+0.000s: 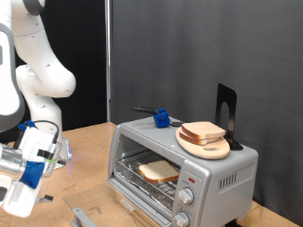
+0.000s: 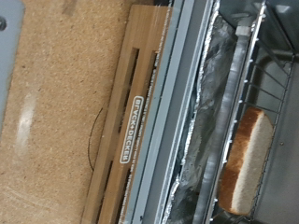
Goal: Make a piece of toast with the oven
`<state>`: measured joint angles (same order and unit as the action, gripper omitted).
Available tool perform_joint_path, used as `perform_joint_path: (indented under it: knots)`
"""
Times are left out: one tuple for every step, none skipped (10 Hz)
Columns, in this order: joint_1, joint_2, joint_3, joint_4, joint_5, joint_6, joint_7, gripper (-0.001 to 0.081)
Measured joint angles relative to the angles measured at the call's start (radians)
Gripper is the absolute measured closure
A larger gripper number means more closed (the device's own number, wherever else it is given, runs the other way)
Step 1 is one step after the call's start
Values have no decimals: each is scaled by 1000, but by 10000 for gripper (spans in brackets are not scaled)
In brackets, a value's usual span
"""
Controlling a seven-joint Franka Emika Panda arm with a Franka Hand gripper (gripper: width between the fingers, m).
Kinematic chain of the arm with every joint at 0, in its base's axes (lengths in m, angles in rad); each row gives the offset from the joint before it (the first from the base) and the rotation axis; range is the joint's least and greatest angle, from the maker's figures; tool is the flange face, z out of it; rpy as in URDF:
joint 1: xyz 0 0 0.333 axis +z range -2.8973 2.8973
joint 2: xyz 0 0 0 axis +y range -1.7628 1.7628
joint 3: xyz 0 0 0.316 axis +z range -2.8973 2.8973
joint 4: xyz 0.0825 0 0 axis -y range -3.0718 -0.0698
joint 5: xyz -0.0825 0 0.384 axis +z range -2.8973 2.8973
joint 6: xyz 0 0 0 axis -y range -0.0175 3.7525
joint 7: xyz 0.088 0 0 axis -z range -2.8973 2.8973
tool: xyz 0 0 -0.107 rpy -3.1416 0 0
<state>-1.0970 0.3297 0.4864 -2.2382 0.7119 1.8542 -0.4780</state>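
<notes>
The silver-grey oven (image 1: 222,175) stands at the exterior view's right with its glass door (image 1: 133,200) folded down open. The piece of toast (image 1: 159,171) lies flat on the wire rack inside. It also shows in the wrist view (image 2: 248,161), past the open door and its handle (image 2: 131,131). My gripper (image 1: 26,180) hangs at the exterior view's lower left, well clear of the oven and low over the cork table, with nothing seen in it. Its fingers do not show in the wrist view.
Two more bread slices lie on a round wooden plate (image 1: 210,148) on top of the oven. A blue object (image 1: 163,118) and a black stand (image 1: 225,112) are also up there. The knobs (image 1: 187,197) sit at the oven's right front.
</notes>
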Motion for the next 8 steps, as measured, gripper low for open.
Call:
perform_joint_path:
  knots:
    - [4,9,0,2,0,7,0,124]
    - [6,14,0,3,-1,9,0,124]
    - [7,15,0,3,-2,5,0,124]
    - [7,15,0,5,-2,-2,0,124]
    - [7,15,0,7,-2,-8,0,124]
    - [7,15,0,9,-2,-10,0,124]
    - [7,15,0,10,-2,-7,0,124]
    - [8,15,0,9,-2,10,-1,124]
